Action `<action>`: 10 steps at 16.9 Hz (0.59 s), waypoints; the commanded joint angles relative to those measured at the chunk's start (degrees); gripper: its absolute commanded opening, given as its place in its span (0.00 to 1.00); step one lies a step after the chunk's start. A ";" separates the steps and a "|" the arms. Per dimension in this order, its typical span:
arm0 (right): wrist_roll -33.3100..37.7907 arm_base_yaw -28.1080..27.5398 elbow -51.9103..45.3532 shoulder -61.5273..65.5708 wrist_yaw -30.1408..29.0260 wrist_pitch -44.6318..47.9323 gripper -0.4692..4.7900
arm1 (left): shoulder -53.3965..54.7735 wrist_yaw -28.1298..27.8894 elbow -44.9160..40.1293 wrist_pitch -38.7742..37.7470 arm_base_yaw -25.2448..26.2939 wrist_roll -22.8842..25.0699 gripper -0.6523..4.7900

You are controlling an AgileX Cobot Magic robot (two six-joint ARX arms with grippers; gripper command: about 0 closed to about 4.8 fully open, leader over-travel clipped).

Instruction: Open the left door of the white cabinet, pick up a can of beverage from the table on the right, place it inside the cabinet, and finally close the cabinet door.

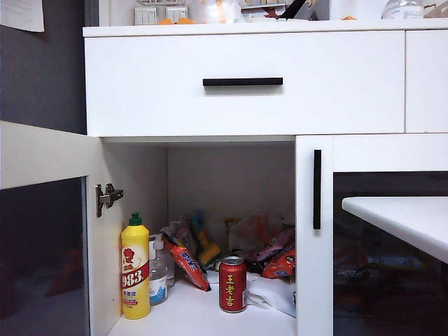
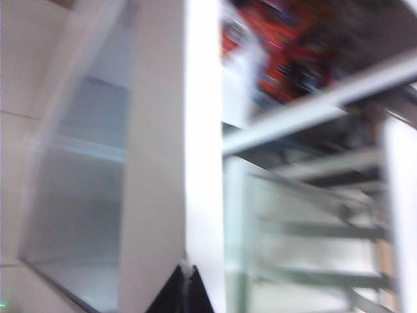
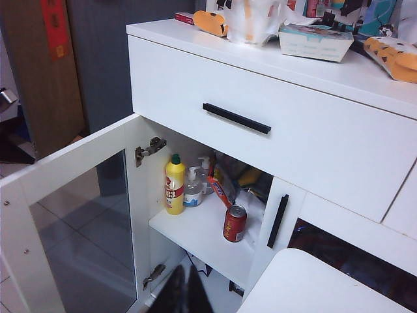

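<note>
The white cabinet [image 1: 245, 105] has its left door [image 1: 42, 154] swung wide open; the door's handle is hidden. The red can of beverage [image 1: 232, 283] stands upright on the cabinet floor, and it shows again as the can [image 3: 234, 223] in the right wrist view. The white table [image 1: 399, 217] at the right is bare where it shows. Neither gripper shows in the exterior view. My left gripper [image 2: 187, 287] is shut and empty, close to the white stile of the door [image 2: 156, 163] in a blurred picture. My right gripper [image 3: 186, 287] is shut and empty, well back from the cabinet beside the table [image 3: 306, 287].
A yellow bottle with a green cap [image 1: 135, 269], a small clear bottle [image 1: 158, 276] and snack bags [image 1: 266, 255] share the cabinet floor with the can. The right door [image 1: 313, 280] is closed, with a vertical black handle [image 1: 317, 189]. Clutter lies on the cabinet's top.
</note>
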 commanded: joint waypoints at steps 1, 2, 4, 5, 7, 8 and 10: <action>-0.31 -0.04 0.17 -0.02 0.15 1.07 0.08 | 4.33 0.02 0.02 2.69 -5.53 -0.77 0.11; -0.31 -0.04 0.17 -0.33 0.15 1.07 0.08 | 5.99 -0.79 0.02 5.62 -9.01 -1.86 0.11; -0.31 -0.04 0.20 -0.76 0.15 1.05 0.08 | 9.70 -3.26 0.02 13.46 -15.21 -3.21 0.11; -0.33 -0.04 0.17 -1.49 0.26 1.01 0.08 | 14.38 -3.37 0.04 22.49 -19.61 -6.86 0.11; -0.33 -0.04 0.17 -2.25 0.24 0.76 0.08 | 17.90 -3.54 0.04 29.42 -21.49 -9.84 0.11; -0.31 -0.04 0.20 -2.54 0.24 0.57 0.08 | 18.56 -4.85 0.04 31.78 -22.40 -10.29 0.11; -0.31 -0.07 0.20 -2.80 0.55 0.22 0.08 | 18.64 -9.11 0.04 36.79 -23.45 -10.10 0.11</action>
